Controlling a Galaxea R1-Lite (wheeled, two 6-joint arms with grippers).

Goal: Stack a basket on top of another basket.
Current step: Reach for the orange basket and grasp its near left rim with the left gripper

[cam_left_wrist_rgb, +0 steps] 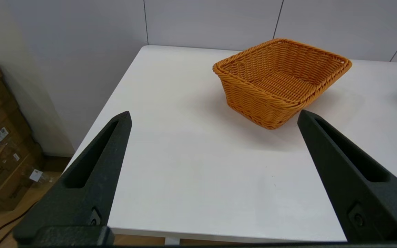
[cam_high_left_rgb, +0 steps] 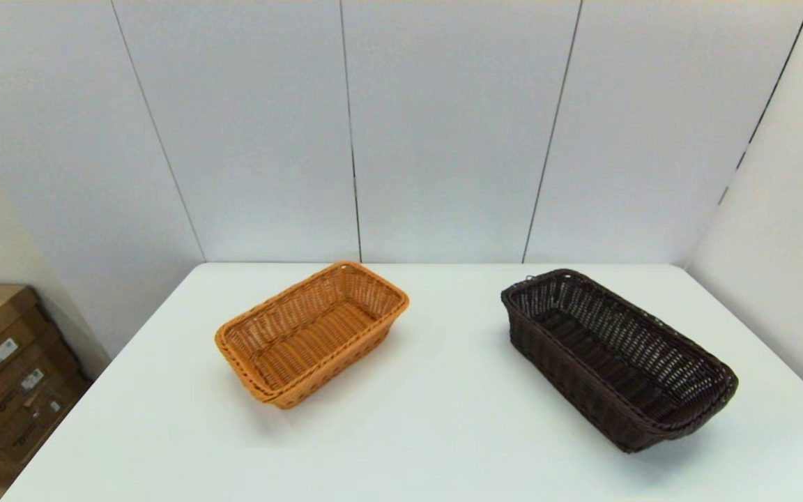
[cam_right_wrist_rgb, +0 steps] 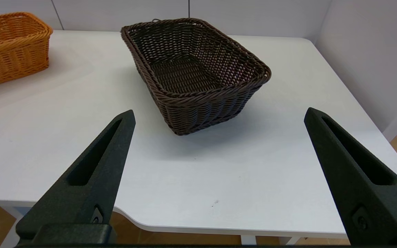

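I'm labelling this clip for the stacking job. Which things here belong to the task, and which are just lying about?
Belongs to the job:
- dark brown basket, on the table's right side
- orange-tan basket, on the left, apart from it
- left hand and right hand, both open, back near the table's front edge

Just lying about:
- cardboard boxes on the floor, left of the white table
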